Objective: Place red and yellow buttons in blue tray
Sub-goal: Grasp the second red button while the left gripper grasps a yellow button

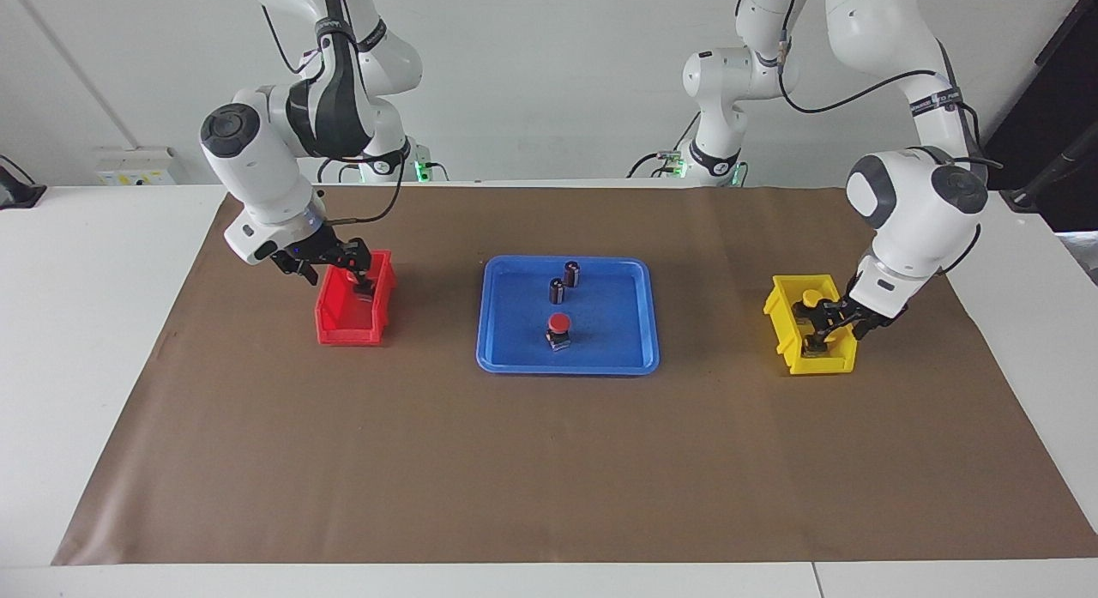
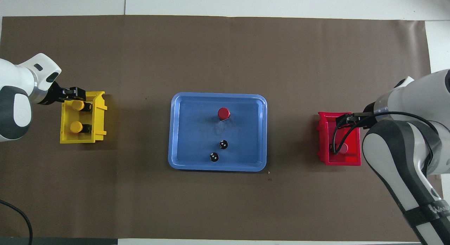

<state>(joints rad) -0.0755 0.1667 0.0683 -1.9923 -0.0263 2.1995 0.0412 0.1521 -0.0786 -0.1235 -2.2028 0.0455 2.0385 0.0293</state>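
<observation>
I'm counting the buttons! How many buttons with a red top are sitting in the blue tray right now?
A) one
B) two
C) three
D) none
A: the blue tray holds just one red button, standing a little farther from the robots than two dark cylinders that have no coloured caps.
</observation>
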